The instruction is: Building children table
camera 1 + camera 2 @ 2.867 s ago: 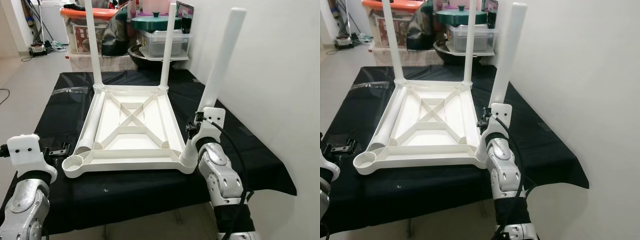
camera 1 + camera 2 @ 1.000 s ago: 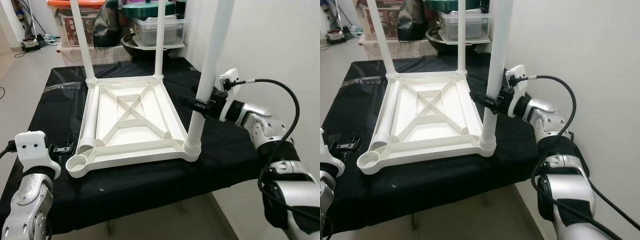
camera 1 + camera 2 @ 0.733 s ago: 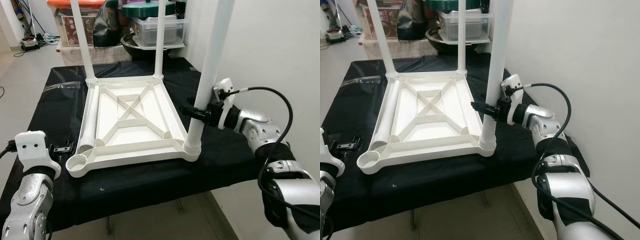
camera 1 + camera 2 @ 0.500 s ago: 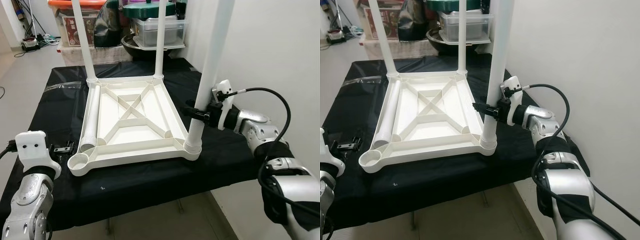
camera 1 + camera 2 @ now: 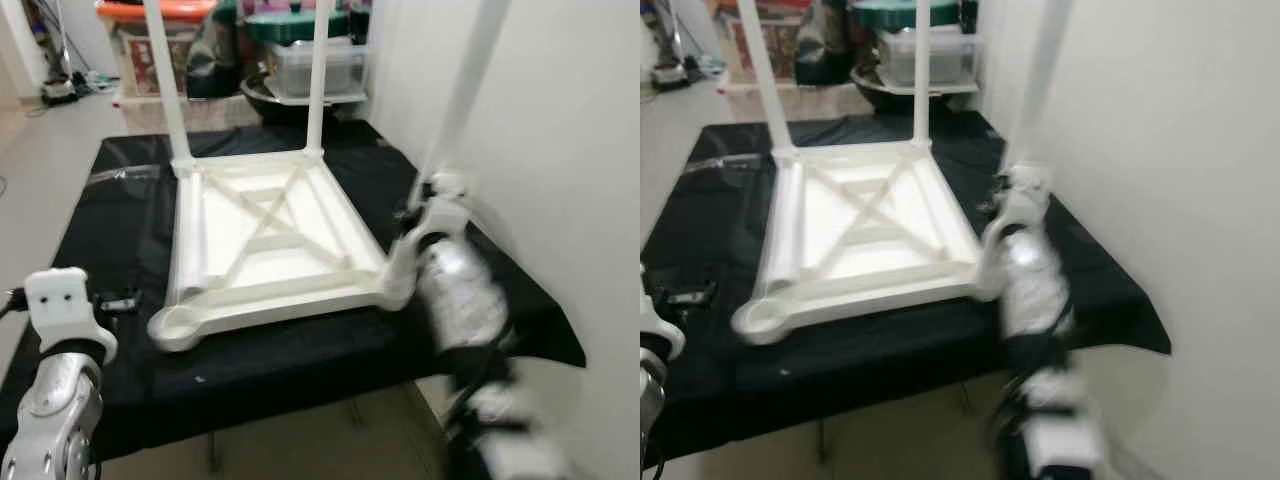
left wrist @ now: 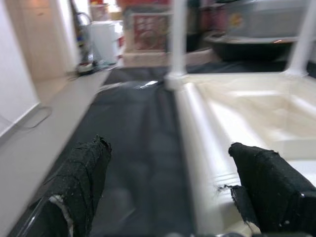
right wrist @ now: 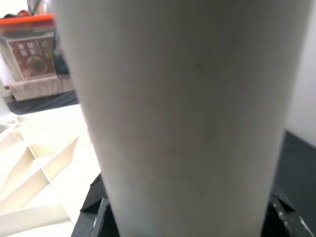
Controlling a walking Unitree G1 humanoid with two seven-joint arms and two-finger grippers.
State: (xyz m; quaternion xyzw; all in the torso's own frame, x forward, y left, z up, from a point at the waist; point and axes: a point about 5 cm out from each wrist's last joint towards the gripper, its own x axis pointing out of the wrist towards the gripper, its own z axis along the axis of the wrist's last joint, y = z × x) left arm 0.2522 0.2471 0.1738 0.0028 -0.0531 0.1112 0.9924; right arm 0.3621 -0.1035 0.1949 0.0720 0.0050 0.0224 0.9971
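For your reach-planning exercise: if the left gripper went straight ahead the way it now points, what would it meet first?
Probably the upright far-left table leg: the left gripper stands open and points along the cloth beside the upturned white tabletop, whose lying leg runs just beside that line. Depth is unclear.

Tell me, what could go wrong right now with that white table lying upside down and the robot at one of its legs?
The leg at the right gripper leans out of line with the two upright far legs, so it may not be seated in its corner socket and could jam or pop out.

The upturned table top lies loose on the black cloth; pushing the leg could slide it.

The head views are blurred, so aim may suffer.
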